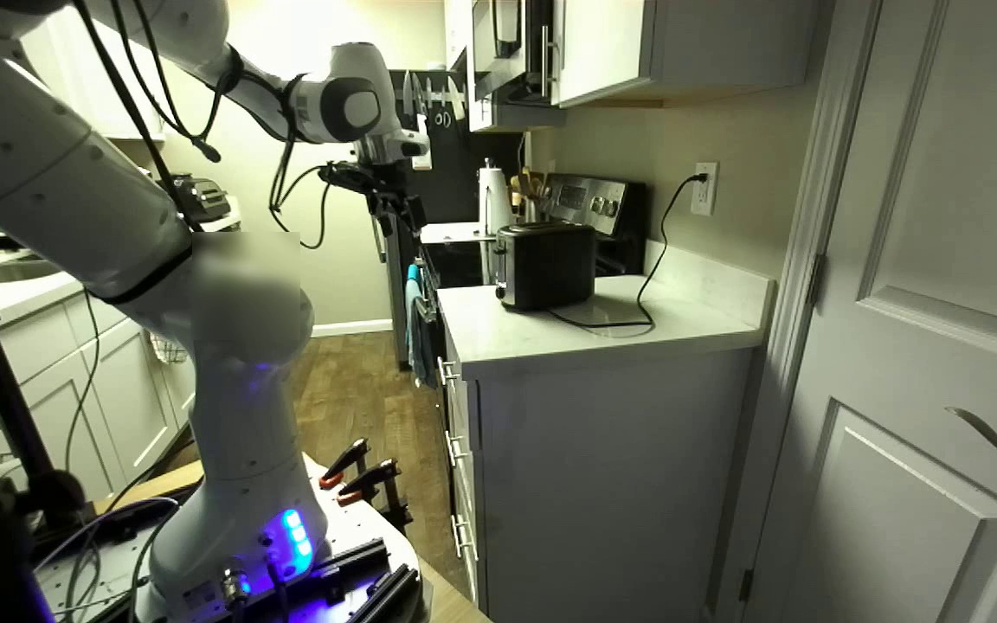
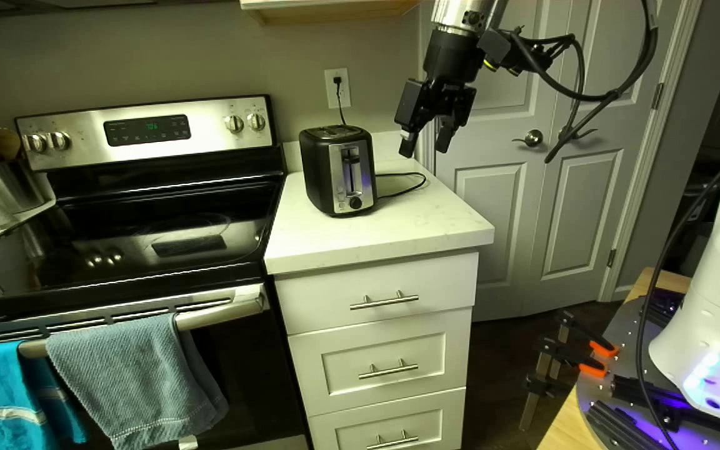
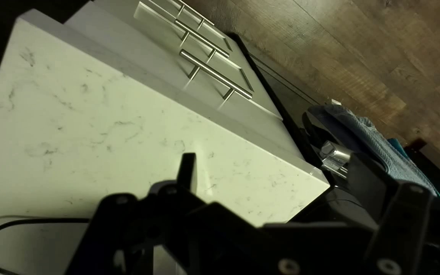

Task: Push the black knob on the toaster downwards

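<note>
The black toaster (image 2: 321, 172) stands upright on the white countertop (image 2: 410, 219). It also shows in an exterior view (image 1: 550, 264). Its silver front panel has a vertical slot with a small dark lever (image 2: 350, 154) near the top, and a round black dial (image 2: 355, 203) at the bottom. My gripper (image 2: 425, 147) is open and empty, in the air to the right of the toaster and apart from it. It also shows in an exterior view (image 1: 403, 218) and in the wrist view (image 3: 273, 172), over the counter's edge. The toaster's front is not discernible in the wrist view.
The toaster's dark cord (image 2: 400, 190) loops on the counter and runs to the wall outlet (image 2: 337, 87). It also shows in the wrist view (image 3: 33, 220). A black stove (image 2: 166, 219) adjoins the counter. An upper cabinet (image 1: 723, 52) hangs above. Drawer handles (image 2: 385, 301) stick out below.
</note>
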`<state>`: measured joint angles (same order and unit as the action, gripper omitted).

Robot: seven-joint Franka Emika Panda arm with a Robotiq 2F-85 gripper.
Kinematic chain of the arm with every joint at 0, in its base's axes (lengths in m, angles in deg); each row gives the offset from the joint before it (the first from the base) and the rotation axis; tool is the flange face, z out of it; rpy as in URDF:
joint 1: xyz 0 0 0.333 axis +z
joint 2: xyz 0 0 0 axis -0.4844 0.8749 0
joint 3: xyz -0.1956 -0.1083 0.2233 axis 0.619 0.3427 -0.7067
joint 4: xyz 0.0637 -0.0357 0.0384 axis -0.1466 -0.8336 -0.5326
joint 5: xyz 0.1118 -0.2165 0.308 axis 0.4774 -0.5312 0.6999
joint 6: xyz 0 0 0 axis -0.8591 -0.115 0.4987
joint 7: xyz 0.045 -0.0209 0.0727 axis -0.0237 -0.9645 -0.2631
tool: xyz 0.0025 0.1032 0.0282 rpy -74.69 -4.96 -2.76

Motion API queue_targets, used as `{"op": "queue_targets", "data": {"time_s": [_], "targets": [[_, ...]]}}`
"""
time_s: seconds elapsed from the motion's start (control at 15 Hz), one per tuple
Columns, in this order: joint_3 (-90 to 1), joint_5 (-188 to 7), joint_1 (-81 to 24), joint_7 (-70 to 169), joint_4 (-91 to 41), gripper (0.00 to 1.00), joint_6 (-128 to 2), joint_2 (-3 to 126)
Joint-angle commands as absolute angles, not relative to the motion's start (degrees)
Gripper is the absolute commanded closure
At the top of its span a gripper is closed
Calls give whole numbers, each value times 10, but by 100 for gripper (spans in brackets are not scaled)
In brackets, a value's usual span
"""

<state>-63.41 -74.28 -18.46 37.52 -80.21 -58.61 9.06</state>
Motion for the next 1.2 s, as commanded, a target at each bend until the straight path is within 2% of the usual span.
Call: {"op": "queue_targets", "data": {"time_s": [0.0, 0.73, 1.13], "targets": [[-631, -746, -182, 373, -801, 0, -585, 91], [-631, -746, -182, 373, -801, 0, -585, 91], [-708, -803, -214, 277, -729, 0, -625, 164]]}}
